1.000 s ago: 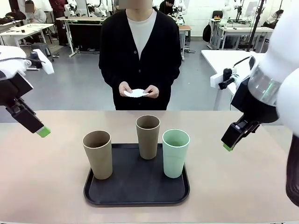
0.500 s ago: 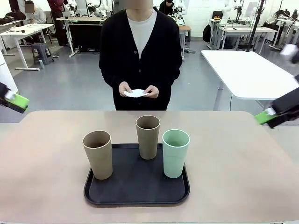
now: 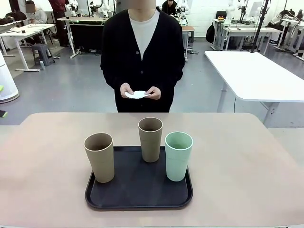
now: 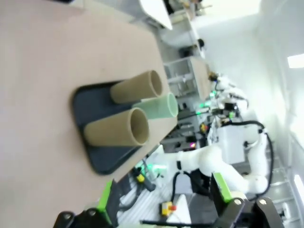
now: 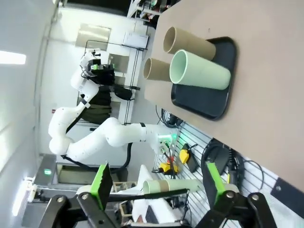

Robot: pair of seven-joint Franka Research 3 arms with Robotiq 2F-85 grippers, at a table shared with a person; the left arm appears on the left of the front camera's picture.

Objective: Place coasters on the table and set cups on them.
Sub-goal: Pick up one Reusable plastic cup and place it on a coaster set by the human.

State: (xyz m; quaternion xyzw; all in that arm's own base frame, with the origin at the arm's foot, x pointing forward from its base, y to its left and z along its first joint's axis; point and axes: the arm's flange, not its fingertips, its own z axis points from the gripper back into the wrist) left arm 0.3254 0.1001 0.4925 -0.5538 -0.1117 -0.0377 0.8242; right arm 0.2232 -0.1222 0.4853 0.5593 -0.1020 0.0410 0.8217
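My left gripper [image 4: 164,194] and right gripper [image 5: 157,183]: wide open, empty. Three cups [image 3: 150,139] on black tray [image 3: 137,199] (person [image 3: 142,52] holds coasters [image 3: 137,94]).

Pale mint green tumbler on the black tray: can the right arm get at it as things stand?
Probably yes. The pale mint green tumbler stands at the black tray's right end, bare beige-pink table beside it; both tan-brown tumblers stand to its left. The right arm's fingers are open and empty.
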